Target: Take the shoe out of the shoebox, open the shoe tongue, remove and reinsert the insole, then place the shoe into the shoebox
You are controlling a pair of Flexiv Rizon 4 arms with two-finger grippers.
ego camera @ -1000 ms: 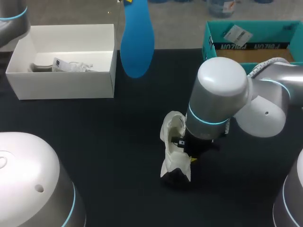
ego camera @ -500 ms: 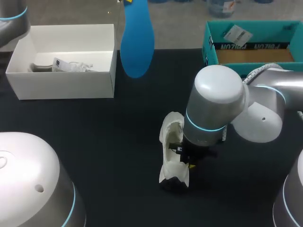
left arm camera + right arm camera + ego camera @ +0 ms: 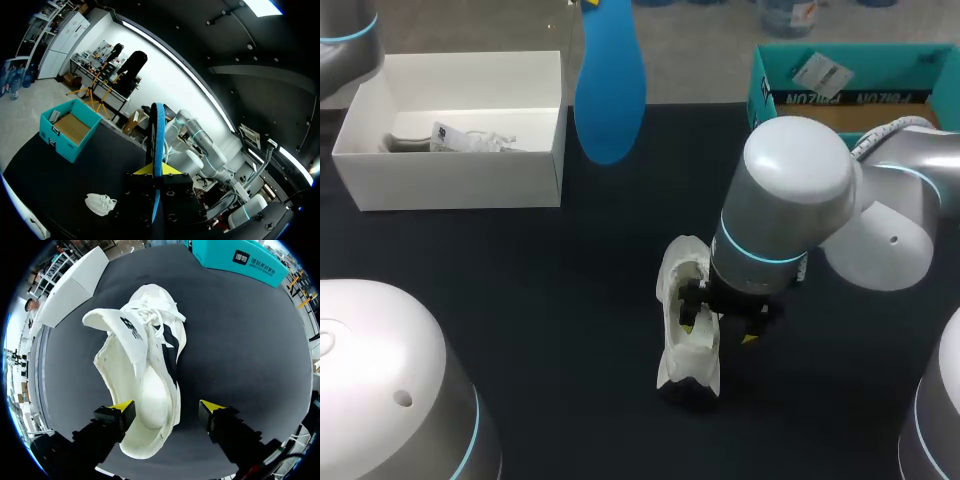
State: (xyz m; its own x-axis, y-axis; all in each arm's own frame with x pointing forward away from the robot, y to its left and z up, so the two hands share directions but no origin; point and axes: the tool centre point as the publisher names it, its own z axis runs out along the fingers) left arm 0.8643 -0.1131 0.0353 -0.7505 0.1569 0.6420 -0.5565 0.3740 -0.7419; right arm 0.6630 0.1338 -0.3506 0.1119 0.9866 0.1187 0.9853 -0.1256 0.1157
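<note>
Step in hand, by judgement: insole out, reinsertion pending. On the table (image 3: 520, 290), the white shoebox (image 3: 460, 185) stands well apart from the shoe (image 3: 686, 330), whose tongue is folded open. The right gripper (image 3: 166, 412) straddles only the shoe's right side wall, fingers apart. The left gripper (image 3: 156, 172) is clamped on the blue insole (image 3: 610, 100), held aloft. Next move calls for steadying the shoe and feeding the insole in toe-first.

The shoe (image 3: 686, 318) lies on the surface (image 3: 520, 280) near its middle, only its right side wall between the spread fingers of the right gripper (image 3: 167, 412), which is offset to the right. Well behind and left of the shoe stands the shoebox (image 3: 460, 180); behind and right of it, another box (image 3: 840, 80). The insole (image 3: 609, 90) hangs behind the shoe, just beside the shoebox, clamped in the left gripper (image 3: 156, 171).
</note>
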